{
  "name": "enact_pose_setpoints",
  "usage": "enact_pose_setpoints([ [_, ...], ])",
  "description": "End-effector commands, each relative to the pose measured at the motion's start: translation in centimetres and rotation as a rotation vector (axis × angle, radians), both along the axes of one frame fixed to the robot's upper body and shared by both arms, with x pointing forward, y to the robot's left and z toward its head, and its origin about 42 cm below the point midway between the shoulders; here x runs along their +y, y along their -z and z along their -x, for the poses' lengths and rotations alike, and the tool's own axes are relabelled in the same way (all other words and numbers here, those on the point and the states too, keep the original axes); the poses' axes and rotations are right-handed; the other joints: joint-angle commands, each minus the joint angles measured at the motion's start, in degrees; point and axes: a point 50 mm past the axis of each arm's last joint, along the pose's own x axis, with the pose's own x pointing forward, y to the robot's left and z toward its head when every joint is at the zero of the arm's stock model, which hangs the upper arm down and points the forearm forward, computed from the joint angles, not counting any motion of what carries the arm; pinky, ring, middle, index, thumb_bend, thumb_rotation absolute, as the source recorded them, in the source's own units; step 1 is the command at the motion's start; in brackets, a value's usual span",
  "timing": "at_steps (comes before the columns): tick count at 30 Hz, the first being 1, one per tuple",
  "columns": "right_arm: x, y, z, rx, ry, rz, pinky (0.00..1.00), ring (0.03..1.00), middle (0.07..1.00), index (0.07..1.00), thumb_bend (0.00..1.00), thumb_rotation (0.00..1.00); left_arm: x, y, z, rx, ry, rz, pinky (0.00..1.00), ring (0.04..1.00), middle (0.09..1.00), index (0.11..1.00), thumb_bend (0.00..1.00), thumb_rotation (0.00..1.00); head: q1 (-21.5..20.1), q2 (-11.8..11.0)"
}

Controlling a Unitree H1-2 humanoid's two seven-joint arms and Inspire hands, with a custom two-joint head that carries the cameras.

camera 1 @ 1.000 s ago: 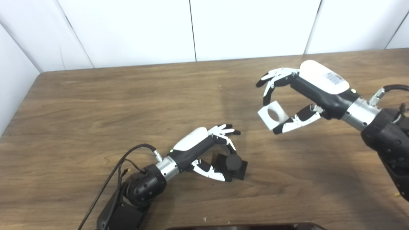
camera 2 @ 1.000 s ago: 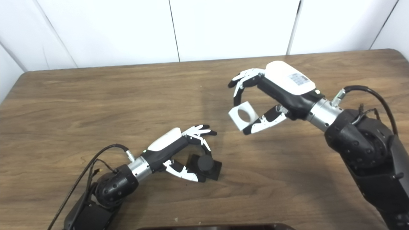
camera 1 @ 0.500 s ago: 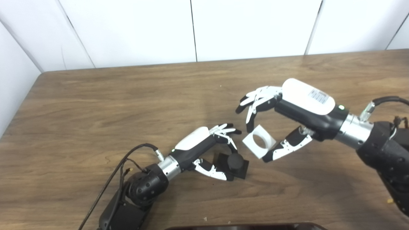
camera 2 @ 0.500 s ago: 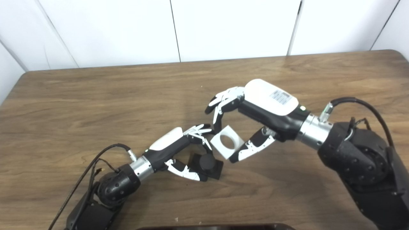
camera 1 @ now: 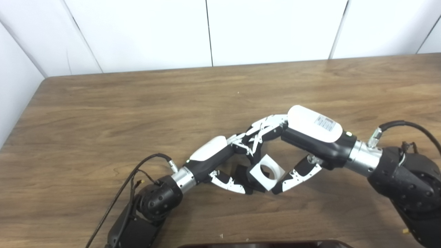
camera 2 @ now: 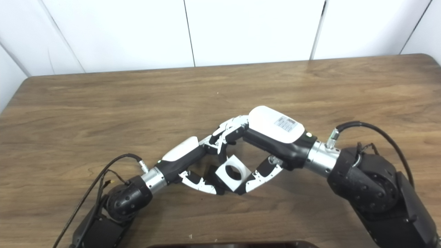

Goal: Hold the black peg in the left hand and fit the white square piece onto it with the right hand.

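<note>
My left hand (camera 1: 224, 162) rests low on the wooden table (camera 1: 103, 113), its fingers and thumb closed around the black peg piece (camera 1: 240, 171), which is mostly hidden. My right hand (camera 1: 286, 151) is shut on the white square piece (camera 1: 266, 172), pinched between fingers and thumb. The piece has a round hole in its middle and sits right over the black peg, with dark showing through the hole. In the right eye view the white piece (camera 2: 232, 173) covers the peg, and only the edge of the peg's black base (camera 2: 210, 172) shows. The fingers of both hands overlap above the parts.
A dark object edge (camera 1: 262, 244) runs along the bottom of the picture near the table's front. Cables (camera 1: 131, 182) trail from the left wrist. White wall panels stand behind the table's far edge.
My right hand has carried the white square piece down and to the left, from mid-air at the right to directly over the black peg. My left hand has stayed in place on the peg.
</note>
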Motion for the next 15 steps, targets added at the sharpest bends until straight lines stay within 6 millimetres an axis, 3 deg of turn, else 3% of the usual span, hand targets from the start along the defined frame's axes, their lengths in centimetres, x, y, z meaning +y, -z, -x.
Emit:
enact_pose_setpoints([
  [1, 0.5, -0.9, -0.4, -0.072, -0.021, -0.024, 0.79, 0.801, 0.75, 0.48, 0.51, 0.13, -0.1, 0.6, -0.2, 0.009, -0.007, -0.07, 1.0, 0.999, 0.916, 0.49, 0.52, 0.07, 0.08, 0.08],
  [15, 1.5, -0.5, -2.8, -0.067, 0.022, -0.036, 0.84, 0.812, 0.752, 0.481, 0.51, 0.14, -0.3, 0.6, 0.2, 0.019, -0.001, -0.065, 1.0, 1.0, 0.92, 0.49, 0.52, 0.07, 0.51, 0.48],
])
